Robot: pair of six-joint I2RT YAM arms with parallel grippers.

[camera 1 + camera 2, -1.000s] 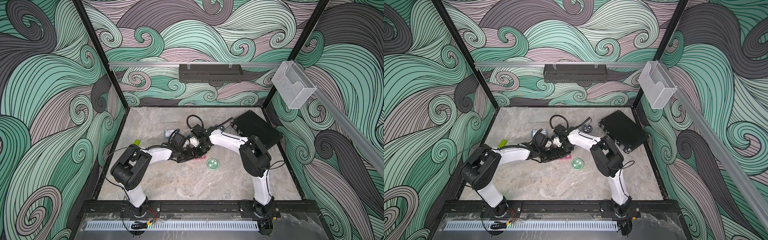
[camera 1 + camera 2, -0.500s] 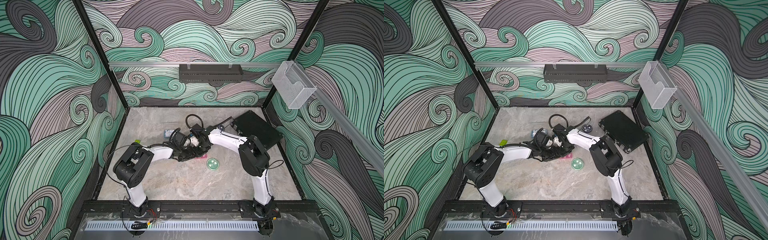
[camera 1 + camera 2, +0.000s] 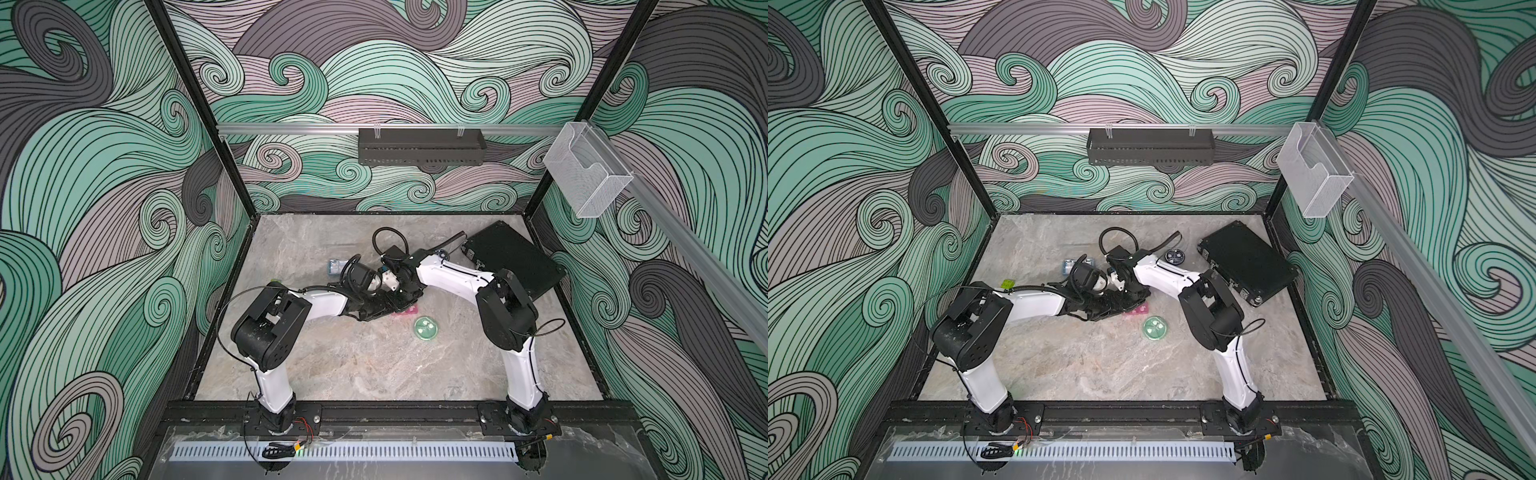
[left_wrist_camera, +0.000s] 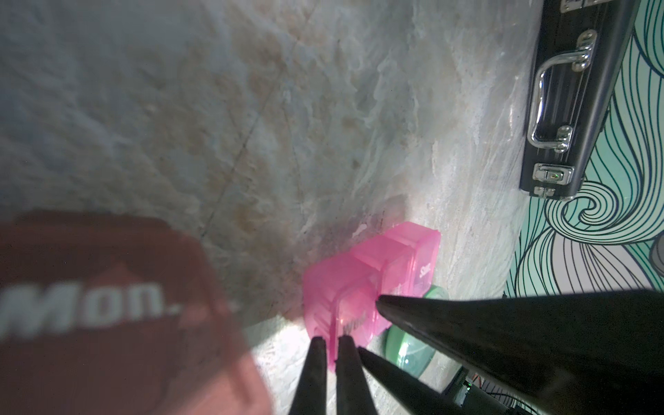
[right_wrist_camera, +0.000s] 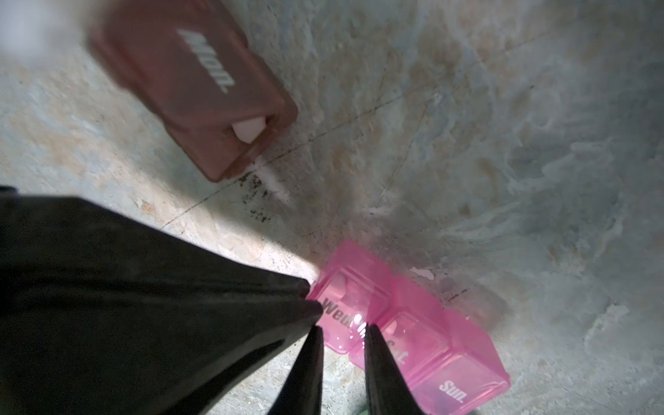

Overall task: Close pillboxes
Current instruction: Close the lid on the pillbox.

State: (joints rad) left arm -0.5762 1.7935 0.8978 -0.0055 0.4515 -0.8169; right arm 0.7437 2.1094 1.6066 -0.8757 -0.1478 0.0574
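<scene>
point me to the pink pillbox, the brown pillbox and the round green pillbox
pink pillbox (image 5: 424,337): right wrist view, on the middle cell's lid.
brown pillbox (image 5: 194,82): right wrist view, on the lid marked Mon.
round green pillbox (image 3: 425,328): a top view, centre of its top.

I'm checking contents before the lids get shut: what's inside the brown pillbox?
A white pill shows through the opening at one end of the brown pillbox. The rest lies under the "Mon." lid, so what that part holds cannot be seen.

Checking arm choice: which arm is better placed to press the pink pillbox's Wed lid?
Probably left: the shut left gripper touches the pink pillbox at the Wed lid's edge; the right gripper's parted fingers bracket its front.
</scene>
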